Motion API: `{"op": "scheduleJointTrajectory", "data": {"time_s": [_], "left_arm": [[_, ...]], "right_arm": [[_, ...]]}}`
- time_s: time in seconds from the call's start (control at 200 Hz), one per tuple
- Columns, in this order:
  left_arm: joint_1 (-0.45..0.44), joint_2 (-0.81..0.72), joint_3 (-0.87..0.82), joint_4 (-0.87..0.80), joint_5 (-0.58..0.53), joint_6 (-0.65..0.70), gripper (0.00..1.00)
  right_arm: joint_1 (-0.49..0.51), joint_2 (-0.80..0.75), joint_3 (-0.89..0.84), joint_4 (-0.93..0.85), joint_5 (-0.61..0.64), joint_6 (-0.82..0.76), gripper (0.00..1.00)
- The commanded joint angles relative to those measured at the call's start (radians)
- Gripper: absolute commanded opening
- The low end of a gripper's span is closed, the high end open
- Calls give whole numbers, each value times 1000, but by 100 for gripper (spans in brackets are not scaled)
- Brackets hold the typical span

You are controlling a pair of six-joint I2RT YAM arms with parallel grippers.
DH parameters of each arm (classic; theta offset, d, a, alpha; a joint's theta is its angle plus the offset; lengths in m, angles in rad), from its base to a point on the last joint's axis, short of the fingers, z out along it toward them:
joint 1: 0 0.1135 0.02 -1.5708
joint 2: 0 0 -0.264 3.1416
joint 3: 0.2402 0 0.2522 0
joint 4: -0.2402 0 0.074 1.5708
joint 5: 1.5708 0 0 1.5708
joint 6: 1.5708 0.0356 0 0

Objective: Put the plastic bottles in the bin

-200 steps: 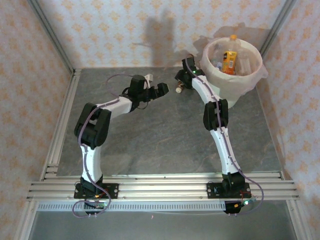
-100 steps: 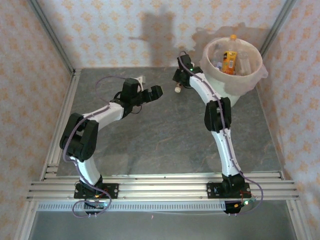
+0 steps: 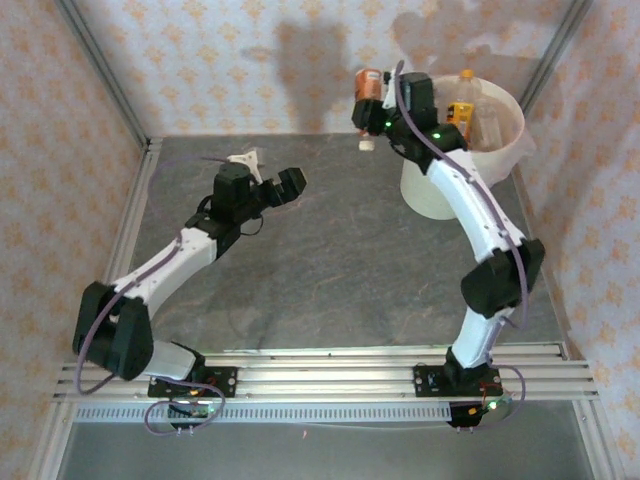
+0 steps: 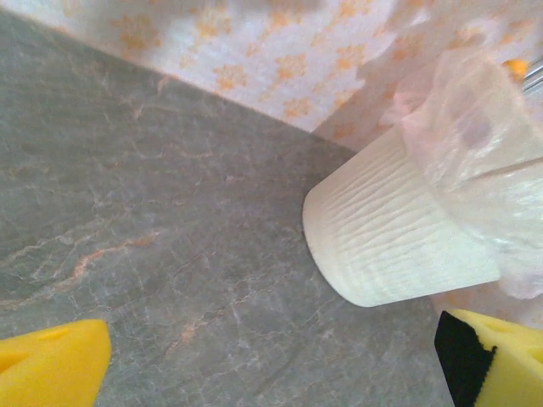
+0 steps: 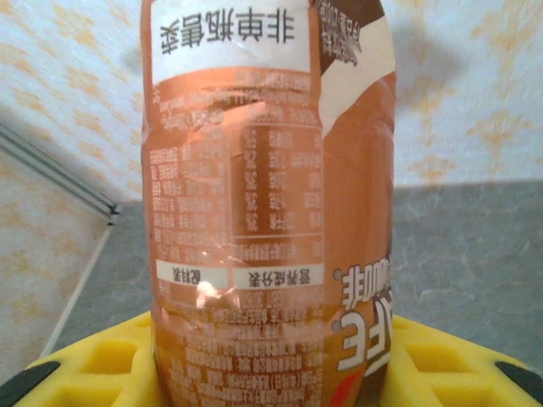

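Resting inside bin (image 3: 420,195): orange bottle (image 3: 461,105); clear bottle (image 3: 487,122)

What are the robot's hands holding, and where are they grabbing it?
The right gripper clamps a brown-orange bottle around its body; the left gripper is open and empty.

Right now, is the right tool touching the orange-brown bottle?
Touching. The right wrist view shows the orange-brown bottle wedged between the right tool's yellow pads, with no gap on either side.

Cream wallpaper (image 3: 200,60) with orange floral motifs surrounds my grey, marble-veined desk (image 3: 330,260). Aluminium rails (image 3: 330,372) cross its near edge, and metal posts (image 3: 101,70) frame the corners. Shadows (image 3: 310,60) fall on the far wall.
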Motion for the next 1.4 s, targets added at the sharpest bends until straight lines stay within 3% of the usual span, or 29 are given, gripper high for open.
{"op": "scheduleJointTrajectory", "data": {"time_s": [0.0, 0.325, 0.44, 0.575, 0.761, 0.876, 1.066, 1.221, 1.241, 1.396], "left_arm": [[-3, -95, -33, -56, -71, 16, 100], [-3, -238, -104, -120, -173, 34, 100], [-2, -243, -110, -124, -182, 34, 100], [-3, -241, -119, -120, -191, 31, 100], [-2, -248, -129, -134, -208, 33, 100], [-2, -261, -133, -151, -223, 44, 100], [-1, -270, -138, -163, -243, 56, 100], [-2, -261, -142, -151, -246, 49, 100], [-1, -261, -143, -148, -246, 48, 100], [-2, -252, -145, -138, -259, 37, 100]], "right_arm": [[-46, -81, 18, -105, 14, -70, 47], [-334, -115, 137, -253, -39, -126, 50], [-396, -53, 226, -297, 48, -46, 50], [-422, 28, 306, -323, 237, 32, 51], [-453, 132, 398, -400, 272, 175, 55], [-453, 153, 419, -434, 267, 235, 65], [-454, 101, 387, -436, 294, 256, 90], [-454, 33, 337, -400, 324, 230, 94], [-453, 22, 328, -389, 326, 226, 100], [-453, -60, 204, -292, 336, 173, 99]]}}
